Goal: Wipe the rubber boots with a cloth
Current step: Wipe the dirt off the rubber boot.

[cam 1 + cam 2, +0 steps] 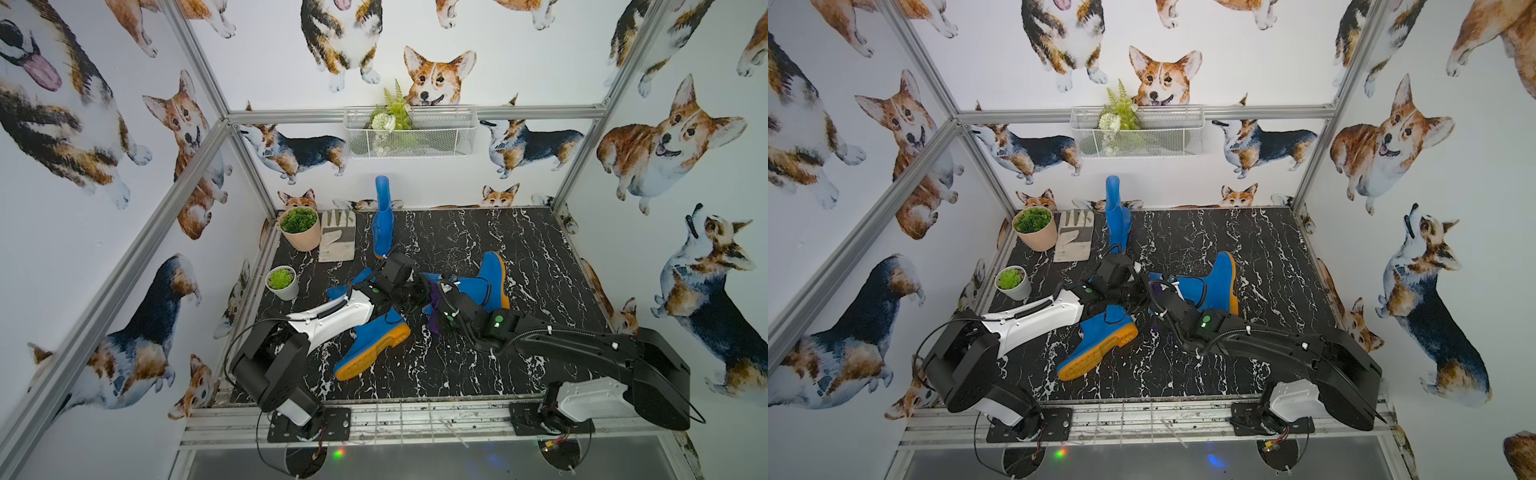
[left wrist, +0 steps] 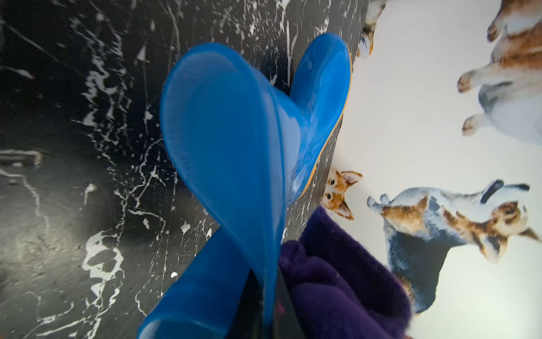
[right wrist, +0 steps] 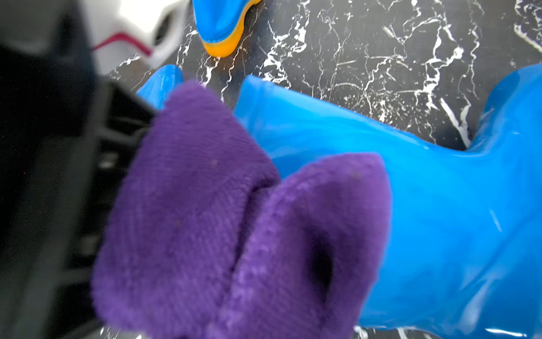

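A blue rubber boot [image 1: 486,282] with an orange sole lies on its side right of centre, its shaft pointing at both grippers. My left gripper [image 1: 417,287] is shut on that shaft's flattened rim [image 2: 264,264]. My right gripper [image 1: 434,297] is shut on the bunched purple cloth [image 3: 234,220], which rests against the same shaft [image 3: 410,190] right beside the left gripper. Another boot [image 1: 383,220] stands upright at the back, and one [image 1: 374,345] lies at front centre, its shaft partly under my left arm. The cloth hides the right gripper's fingers.
At the back left of the black marble tabletop [image 1: 519,249] stand a beige pot with a green plant [image 1: 300,228] and a pale work glove [image 1: 337,241]. A small white succulent pot [image 1: 282,282] sits by the left edge. A wire basket [image 1: 411,133] hangs on the back wall.
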